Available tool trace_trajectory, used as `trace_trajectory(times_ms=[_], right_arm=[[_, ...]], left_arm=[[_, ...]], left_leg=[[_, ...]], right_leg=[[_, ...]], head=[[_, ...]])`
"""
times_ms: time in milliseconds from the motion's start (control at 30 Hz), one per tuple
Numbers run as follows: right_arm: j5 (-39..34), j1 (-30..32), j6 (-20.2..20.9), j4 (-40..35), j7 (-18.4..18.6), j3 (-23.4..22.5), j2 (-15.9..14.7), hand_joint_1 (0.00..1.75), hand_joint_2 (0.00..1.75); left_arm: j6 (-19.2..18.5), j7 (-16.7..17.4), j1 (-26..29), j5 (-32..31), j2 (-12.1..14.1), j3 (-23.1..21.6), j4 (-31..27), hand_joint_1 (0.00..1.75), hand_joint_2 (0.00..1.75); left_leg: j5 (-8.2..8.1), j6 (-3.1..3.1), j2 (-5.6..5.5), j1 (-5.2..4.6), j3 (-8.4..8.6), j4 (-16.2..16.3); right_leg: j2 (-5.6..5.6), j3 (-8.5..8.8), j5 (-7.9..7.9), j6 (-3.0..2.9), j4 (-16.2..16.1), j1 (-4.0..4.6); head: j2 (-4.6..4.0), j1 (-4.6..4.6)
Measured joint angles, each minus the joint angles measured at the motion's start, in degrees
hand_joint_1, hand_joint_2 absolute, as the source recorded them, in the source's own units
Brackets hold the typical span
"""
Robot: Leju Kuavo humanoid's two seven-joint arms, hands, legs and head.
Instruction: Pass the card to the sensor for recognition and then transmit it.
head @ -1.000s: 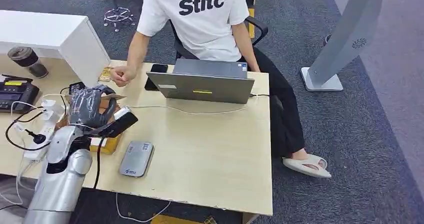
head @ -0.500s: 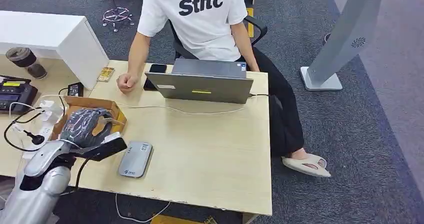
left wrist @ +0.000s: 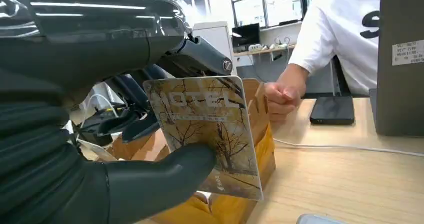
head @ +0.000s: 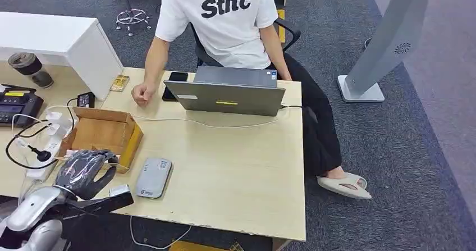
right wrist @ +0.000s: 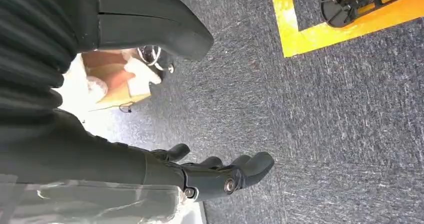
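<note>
Grey carpet floor [head: 404,150]; light wood desk [head: 236,167]; white cabinet [head: 56,37]; black office chair [head: 289,35]; yellow floor marking [right wrist: 300,38].

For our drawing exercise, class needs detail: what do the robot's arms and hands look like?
The left arm is smooth, rounded silver metal with a black cable along it. The left hand is dark grey with a glossy ribbed cover, a thick grey thumb and darker fingers. The right hand looks similar: grey ribbed cover, dark fingers with small round silver screws.

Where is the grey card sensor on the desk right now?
In the head view, the grey sensor lies flat near the desk's front edge, just right of the cardboard box and the left hand.
</note>
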Motion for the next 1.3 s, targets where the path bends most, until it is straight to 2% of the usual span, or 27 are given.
trace_trajectory(times_ms=[67, 200, 533, 867, 1300], right_arm=[[0.46, 0.00, -0.02, 0.00, 0.02, 0.00, 0.00, 0.00, 1.75], [1.62, -0.02, 0.00, 0.00, 0.02, 0.00, 0.00, 0.00, 1.75], [2.60, -0.03, 0.59, 0.02, 0.09, 0.02, 0.00, 0.00, 1.75], [3.48, -0.03, 0.68, 0.02, -0.17, 0.07, 0.00, 0.00, 1.75], [3.65, -0.04, 0.68, 0.02, -0.15, 0.11, 0.00, 0.00, 1.75]], left_arm=[[0.37, -0.20, -0.21, -0.27, -0.35, -0.44, 0.35, 1.75, 1.75], [1.13, -2.69, -2.53, 1.64, -1.97, -1.70, 2.64, 1.75, 1.75], [1.86, -3.24, -7.12, 2.16, -4.86, -3.59, 8.66, 1.75, 1.75], [4.46, -3.37, -7.65, -0.13, -7.34, -5.29, 12.39, 1.75, 1.75], [5.38, -3.85, -7.63, -1.86, -9.35, -6.73, 14.49, 1.75, 1.75]], left_leg=[[0.00, 0.00, 0.01, 0.00, 0.01, 0.00], [0.00, 0.00, -0.06, 0.00, 0.00, 0.00], [0.00, 0.00, -0.03, 0.00, 0.00, 0.00], [0.00, -0.01, -0.02, 0.00, 0.00, 0.00], [0.00, 0.00, -0.02, 0.00, -0.01, 0.00]], right_leg=[[0.01, -0.02, 0.00, 0.00, 0.00, 0.00], [-0.07, -0.01, 0.00, 0.00, 0.00, 0.00], [-0.05, -0.01, 0.00, 0.00, 0.00, 0.00], [-0.04, -0.02, 0.00, 0.00, 0.00, 0.00], [-0.04, -0.01, 0.00, 0.00, 0.00, 0.00]], head=[[0.00, 0.00], [0.00, 0.00], [0.00, -0.02], [0.00, 0.02], [0.00, 0.00]])
